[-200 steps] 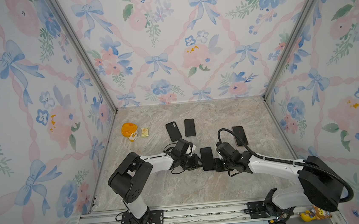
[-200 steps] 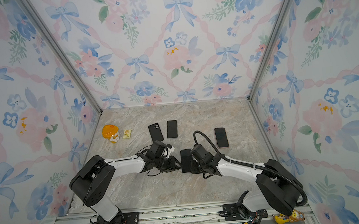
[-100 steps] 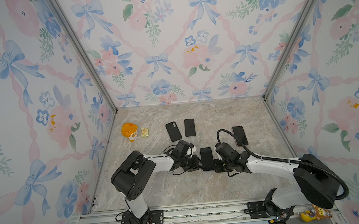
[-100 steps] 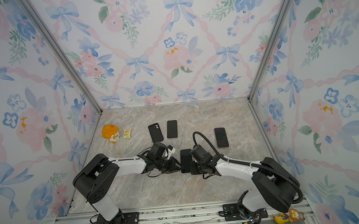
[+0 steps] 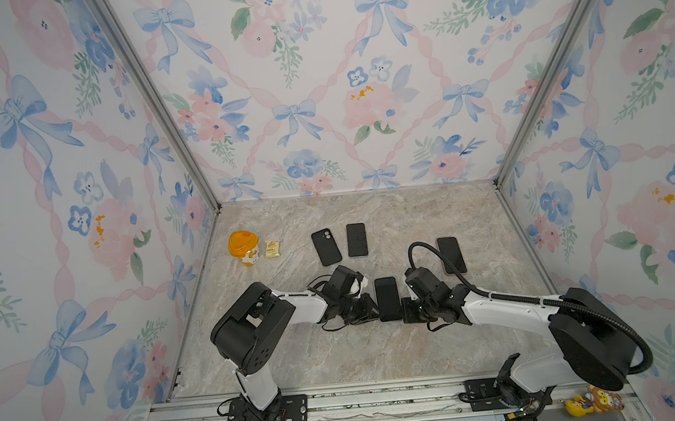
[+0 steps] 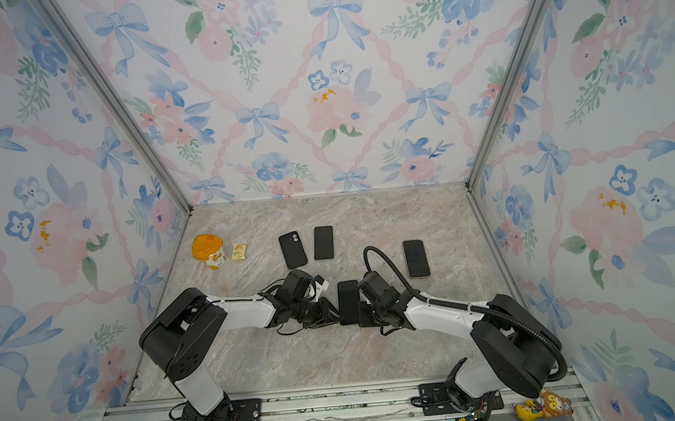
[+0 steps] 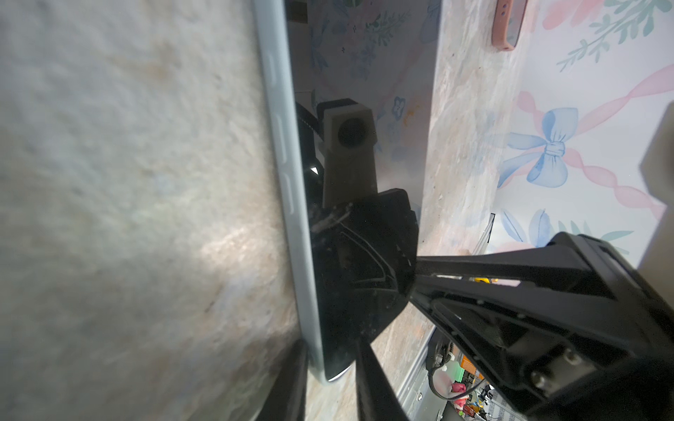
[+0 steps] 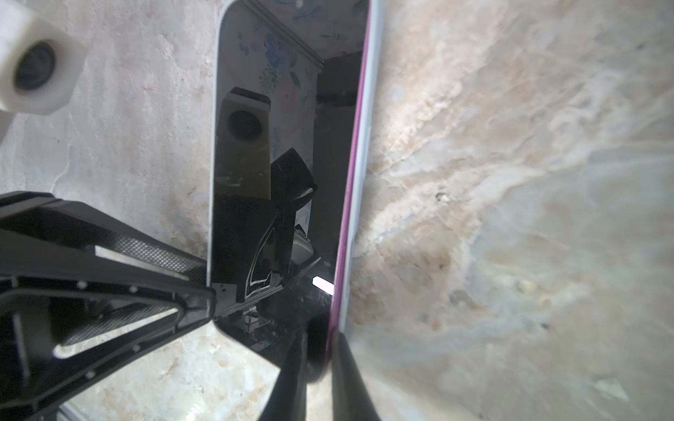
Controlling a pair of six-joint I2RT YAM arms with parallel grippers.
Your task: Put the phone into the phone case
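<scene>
Top views: both my arms reach low, left gripper point(image 5: 372, 307) and right gripper point(image 5: 403, 310) each pinching a long edge of the phone point(image 5: 387, 296); pink-cased phone point(image 5: 451, 255) lies near the tabletop's right edge.

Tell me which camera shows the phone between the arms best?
Right wrist view: the phone shows screen and both long edges close up. Left wrist view shows one pale edge and some screen; both top views, a small dark rectangle.

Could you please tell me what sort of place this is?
Probably a staged robot test booth, not a home: floral-papered panels on metal corner posts enclose a marble-look tabletop, and the left arm and right arm are bolted to a rail at its front.
</scene>
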